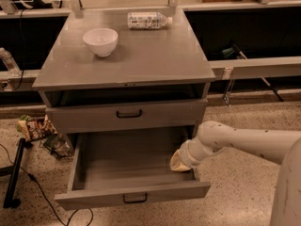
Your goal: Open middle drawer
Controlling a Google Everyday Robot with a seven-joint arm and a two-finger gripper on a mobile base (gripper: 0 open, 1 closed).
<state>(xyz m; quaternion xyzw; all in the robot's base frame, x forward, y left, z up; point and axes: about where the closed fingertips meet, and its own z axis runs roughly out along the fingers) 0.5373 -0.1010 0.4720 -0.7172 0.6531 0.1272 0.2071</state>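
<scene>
The middle drawer (127, 194) is a wide grey drawer with a flat front and a small black bar handle (135, 198). It stands pulled far out, and its grey interior (127, 159) shows nothing but my gripper. My gripper (178, 162), with yellowish tips on a white arm (235, 140), is inside the drawer by its right wall, behind the front panel. The drawer above (127, 114), with its own black handle, is closed. No drawer shows below the open one.
A white bowl (100, 40) and a lying plastic bottle (148, 20) sit on the cabinet top (155, 65). Snack bags (35, 127) lie on the floor at the left, beside a black stand and cable (14, 173). A metal rail (254, 67) runs to the right.
</scene>
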